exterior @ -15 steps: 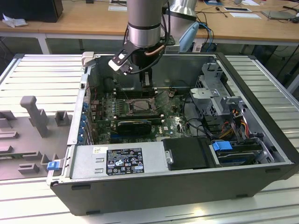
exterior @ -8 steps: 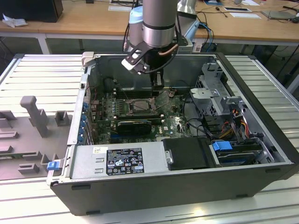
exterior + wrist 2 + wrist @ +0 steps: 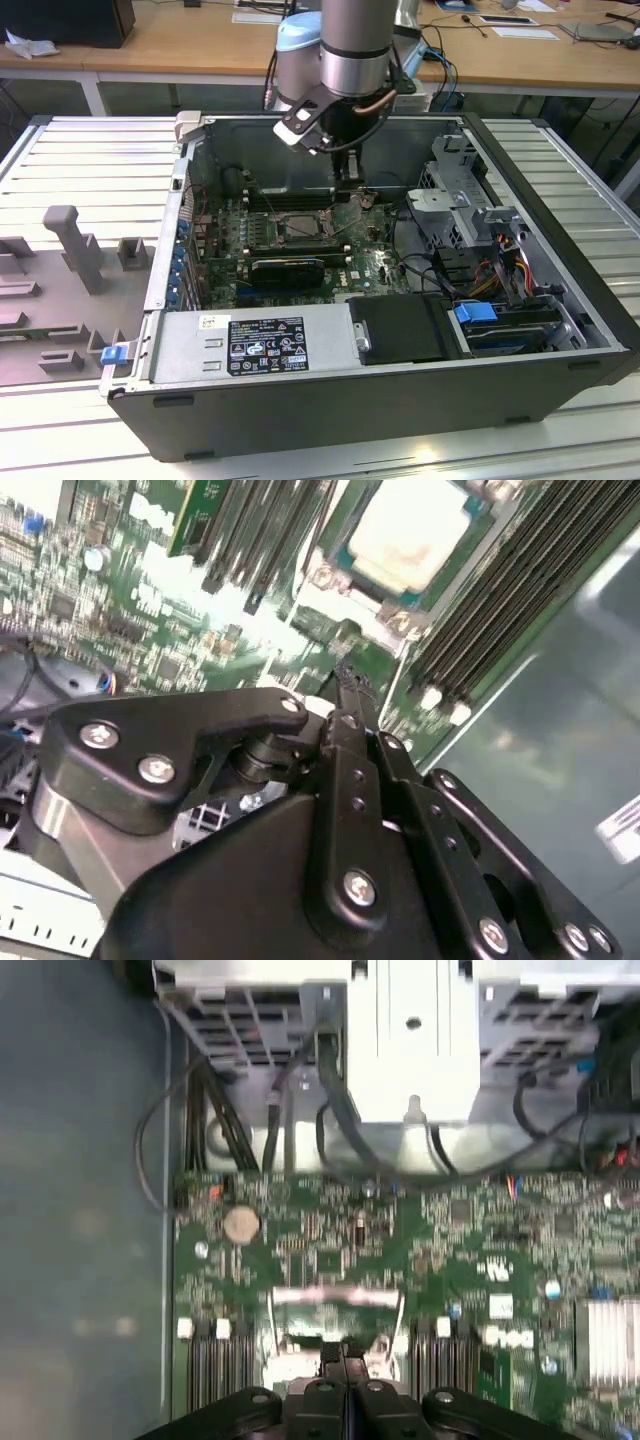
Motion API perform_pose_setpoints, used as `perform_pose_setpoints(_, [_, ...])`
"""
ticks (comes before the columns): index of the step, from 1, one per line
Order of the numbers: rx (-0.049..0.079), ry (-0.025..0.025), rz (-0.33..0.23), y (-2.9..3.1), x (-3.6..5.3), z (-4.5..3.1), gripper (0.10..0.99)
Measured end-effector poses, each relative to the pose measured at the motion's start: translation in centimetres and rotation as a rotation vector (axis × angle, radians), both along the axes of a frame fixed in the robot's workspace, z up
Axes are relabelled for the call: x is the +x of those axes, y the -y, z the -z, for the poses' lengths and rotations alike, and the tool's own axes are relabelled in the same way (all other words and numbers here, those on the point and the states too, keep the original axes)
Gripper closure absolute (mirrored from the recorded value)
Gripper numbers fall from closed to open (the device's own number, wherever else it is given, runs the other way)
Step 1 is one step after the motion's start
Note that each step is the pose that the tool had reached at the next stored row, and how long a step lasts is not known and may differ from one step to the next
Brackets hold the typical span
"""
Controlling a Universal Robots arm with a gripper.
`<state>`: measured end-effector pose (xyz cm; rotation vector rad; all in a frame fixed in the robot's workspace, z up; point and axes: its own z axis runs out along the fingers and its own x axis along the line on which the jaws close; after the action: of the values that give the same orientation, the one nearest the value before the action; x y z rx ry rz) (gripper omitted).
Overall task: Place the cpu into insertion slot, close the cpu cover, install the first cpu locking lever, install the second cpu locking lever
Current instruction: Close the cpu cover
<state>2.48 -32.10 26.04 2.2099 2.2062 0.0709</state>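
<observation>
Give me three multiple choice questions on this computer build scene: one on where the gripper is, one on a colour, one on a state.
1. Where is the gripper?
A. Inside the open computer case, above the motherboard.
B. Outside the case, beside it.
C. Under the case.

2. What colour is the motherboard?
A. Red.
B. White.
C. Green.

3. How do the gripper's fingers stand?
A. Spread wide.
B. Shut together.
C. Half open.

Answers:
1 A: the exterior view shows it reaching down into the case, close to the insertion slot.
2 C: the board is green in every view.
3 B: in both wrist views the fingers meet at their tips, and the cpu lies apart from them in the second wrist view.
</observation>
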Motion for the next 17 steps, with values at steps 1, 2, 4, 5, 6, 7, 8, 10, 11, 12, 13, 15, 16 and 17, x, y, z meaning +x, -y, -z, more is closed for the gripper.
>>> perform_pose_setpoints(1, [0.000,-0.0021,0.000,0.00,0.80,0.00,0.980])
perform_pose_setpoints(2, [0.000,-0.0037,0.000,0.00,1.44,0.01,0.980])
perform_pose_setpoints(4, [0.000,-0.0040,0.000,0.00,2.24,0.13,0.980])
perform_pose_setpoints(5, [0.000,-0.0041,0.000,0.00,2.45,0.19,0.980])
perform_pose_setpoints(6, [0.000,-0.0041,0.000,0.01,2.72,0.24,0.980])
perform_pose_setpoints(7, [0.000,-0.0041,-0.001,0.00,2.97,0.26,0.980])
perform_pose_setpoints(8, [0.000,-0.0040,-0.001,0.00,3.17,0.30,0.980])
perform_pose_setpoints(10, [0.000,-0.0040,-0.003,-0.01,3.56,0.40,0.980])
perform_pose_setpoints(11, [0.000,-0.0040,-0.004,-0.01,3.65,0.45,0.980])
perform_pose_setpoints(12, [0.000,-0.0041,-0.005,-0.01,3.74,0.52,0.980])
perform_pose_setpoints(13, [0.000,-0.0041,-0.006,-0.02,3.83,0.64,0.980])
perform_pose_setpoints(15, [0.000,-0.0041,-0.007,-0.03,4.02,0.90,0.980])
perform_pose_setpoints(16, [0.000,-0.0041,-0.008,-0.03,4.15,1.14,0.980])
perform_pose_setpoints(17, [0.000,-0.0040,-0.008,-0.04,4.19,1.29,0.980])
